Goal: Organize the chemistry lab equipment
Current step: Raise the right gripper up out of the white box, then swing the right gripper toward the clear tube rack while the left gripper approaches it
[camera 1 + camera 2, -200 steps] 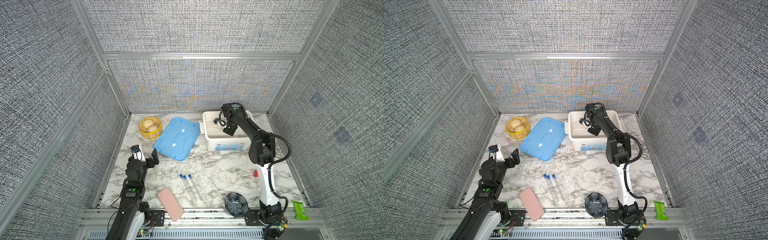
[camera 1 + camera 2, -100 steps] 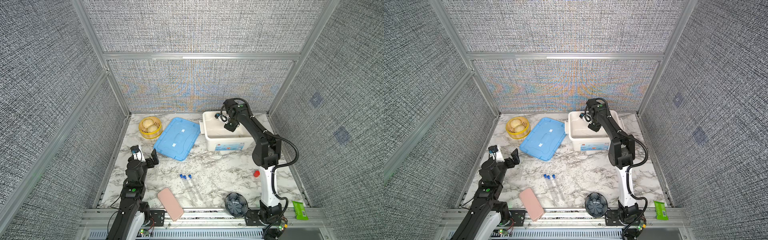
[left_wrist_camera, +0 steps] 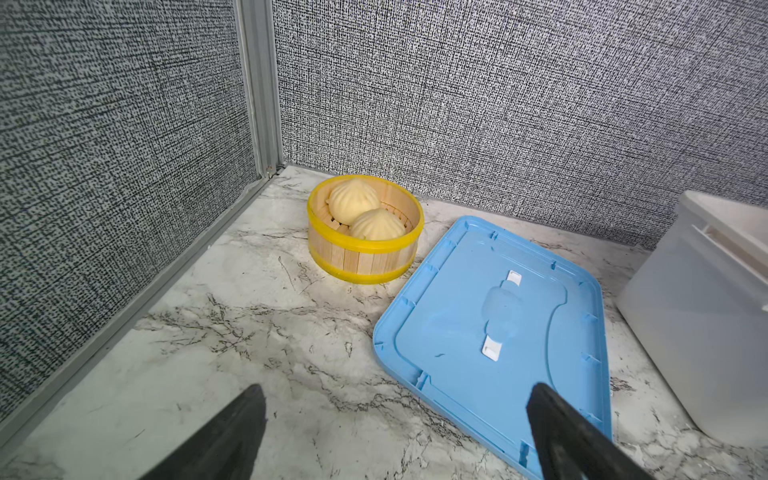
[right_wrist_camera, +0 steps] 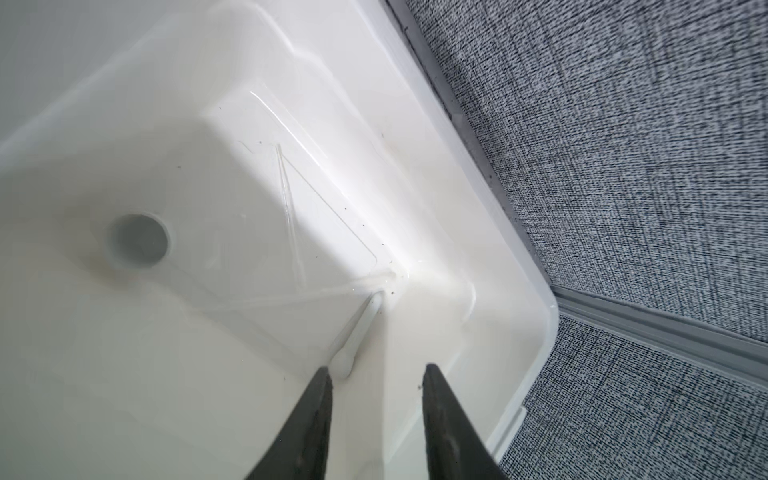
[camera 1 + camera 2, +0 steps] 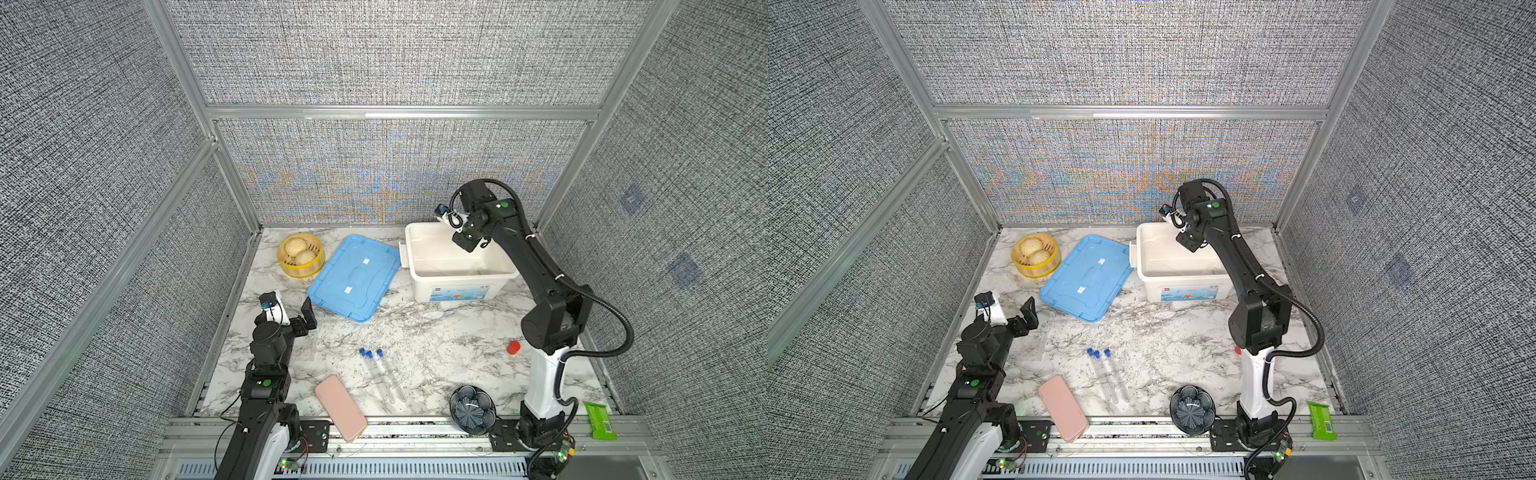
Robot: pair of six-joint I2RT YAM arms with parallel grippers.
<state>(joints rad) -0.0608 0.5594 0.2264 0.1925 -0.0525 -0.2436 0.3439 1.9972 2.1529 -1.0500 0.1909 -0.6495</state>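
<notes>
Steamer basket (image 5: 301, 269), blue lid (image 5: 355, 276), pink case (image 5: 340, 408), perhaps fan (image 5: 472, 410)

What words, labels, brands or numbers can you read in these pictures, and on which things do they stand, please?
No text can be read outright.
On the white bin: a front label with red and blue print, too small to read.
On the green packet: a barcode and print, too small to read.
On the blue lid: two white tabs, blank.
</notes>
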